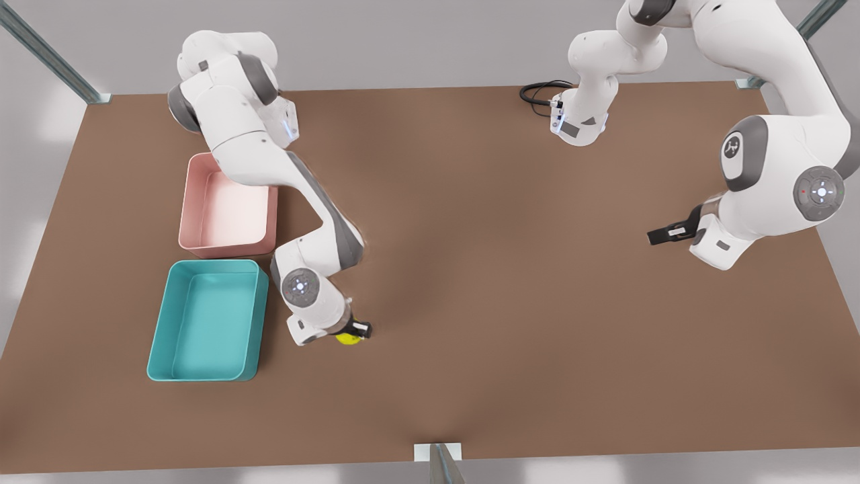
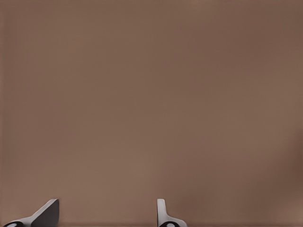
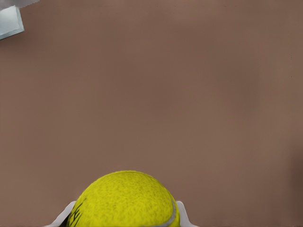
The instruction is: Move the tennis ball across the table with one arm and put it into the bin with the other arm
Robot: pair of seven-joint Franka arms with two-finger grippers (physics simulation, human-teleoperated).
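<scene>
The right gripper (image 1: 355,332) has its fingers (image 3: 182,213) pinching the fuzzy yellow-green tennis ball (image 3: 125,199), just right of the teal bin (image 1: 205,321), ready for the drop into that smooth, low-walled tray. Far right, the left gripper (image 1: 662,234) waits, fingers (image 2: 46,213) spread over the bare brown worktop (image 1: 510,282). A pink tray (image 1: 227,207) sits beyond the bin.

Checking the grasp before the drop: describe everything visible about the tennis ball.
The tennis ball is a small, bright yellow-green sphere with a fuzzy, felt-like surface, a pale curved seam and a dark marking on one side. It sits between the fingers of the right gripper, which are shut on it from both sides. In the front view it is over the brown table, just to the right of the teal bin, not inside it.
</scene>
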